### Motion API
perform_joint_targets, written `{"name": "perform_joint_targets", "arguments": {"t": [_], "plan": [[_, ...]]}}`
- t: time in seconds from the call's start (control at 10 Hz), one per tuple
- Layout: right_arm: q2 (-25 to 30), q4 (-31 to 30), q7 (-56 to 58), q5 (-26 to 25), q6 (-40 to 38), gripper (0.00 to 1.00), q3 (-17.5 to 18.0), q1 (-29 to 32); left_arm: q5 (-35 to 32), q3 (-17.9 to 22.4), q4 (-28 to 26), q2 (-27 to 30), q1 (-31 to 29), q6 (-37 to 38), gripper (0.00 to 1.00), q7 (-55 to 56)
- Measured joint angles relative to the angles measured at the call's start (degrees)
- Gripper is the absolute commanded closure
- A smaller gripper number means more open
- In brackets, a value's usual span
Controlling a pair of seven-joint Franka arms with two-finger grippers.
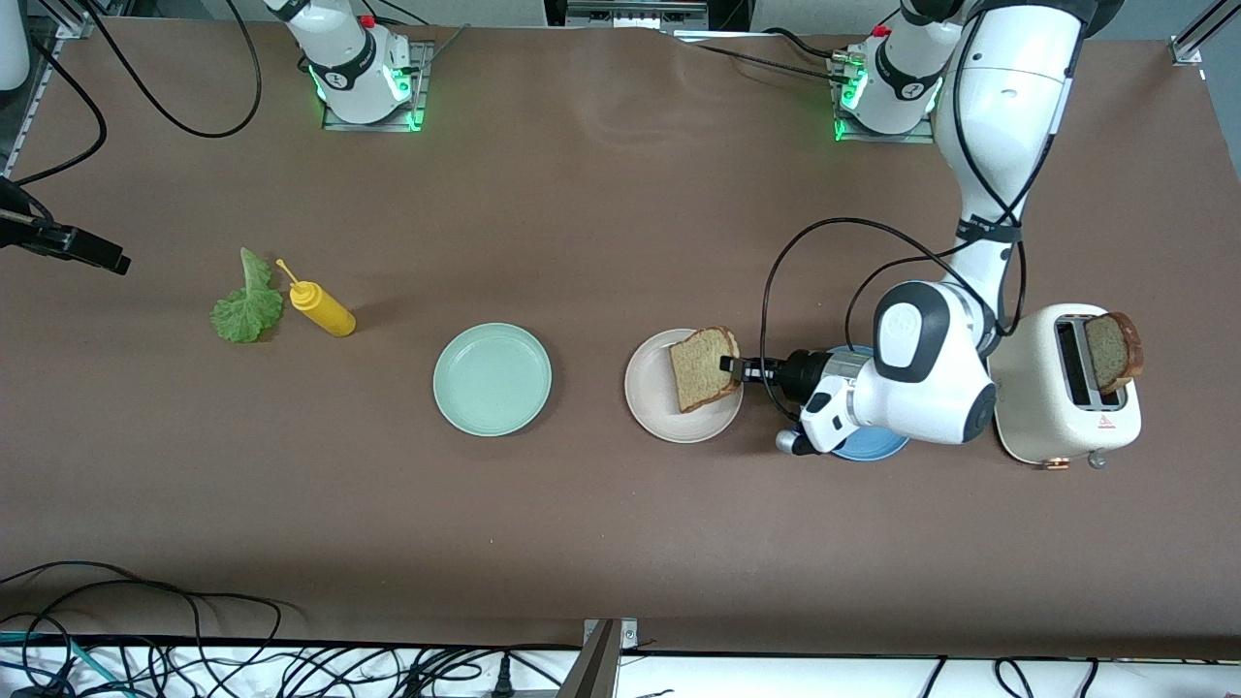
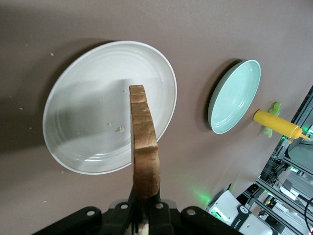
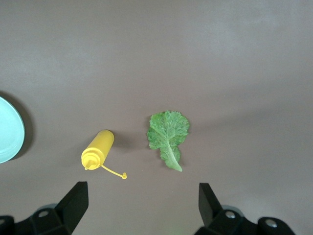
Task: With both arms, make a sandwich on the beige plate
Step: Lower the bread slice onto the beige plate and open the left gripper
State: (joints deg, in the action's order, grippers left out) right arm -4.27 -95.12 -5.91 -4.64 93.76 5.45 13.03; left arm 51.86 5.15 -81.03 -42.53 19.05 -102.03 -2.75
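My left gripper [image 1: 732, 368] is shut on the edge of a brown bread slice [image 1: 703, 368], which it holds tilted over the beige plate [image 1: 659, 412]. In the left wrist view the slice [image 2: 144, 147] stands on edge above the plate [image 2: 83, 147], clamped at the gripper [image 2: 145, 205]. A second slice [image 1: 1113, 351] sticks out of the toaster. The lettuce leaf [image 1: 247, 305] lies flat toward the right arm's end of the table. My right gripper [image 3: 142, 185] hangs open high over the lettuce [image 3: 167, 134], holding nothing. It is at the left edge of the front view.
A yellow squeeze bottle [image 1: 322, 308] lies beside the lettuce. A mint-green plate [image 1: 492, 378] sits between the bottle and the beige plate. A blue plate [image 1: 873, 448] shows under the left wrist, with a cream toaster [image 1: 1052, 407] beside it.
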Motion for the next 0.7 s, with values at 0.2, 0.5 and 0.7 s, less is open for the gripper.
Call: {"name": "perform_joint_targets", "arguments": {"t": [0.2, 0.5, 0.7], "plan": [[0.0, 0.0, 0.0, 0.0, 0.0, 0.0, 0.0, 0.0, 0.0, -0.62, -0.25, -0.88, 0.49, -3.02, 1.0, 0.0], [0.0, 0.0, 0.0, 0.0, 0.0, 0.0, 0.0, 0.0, 0.03, -1.23, -0.4, -3.17, 2.25, -7.73, 1.0, 0.07], [0.0, 0.0, 0.0, 0.0, 0.0, 0.0, 0.0, 0.0, 0.17, -1.51, -0.39, -4.13, 3.29, -10.22, 1.0, 0.16]]}}
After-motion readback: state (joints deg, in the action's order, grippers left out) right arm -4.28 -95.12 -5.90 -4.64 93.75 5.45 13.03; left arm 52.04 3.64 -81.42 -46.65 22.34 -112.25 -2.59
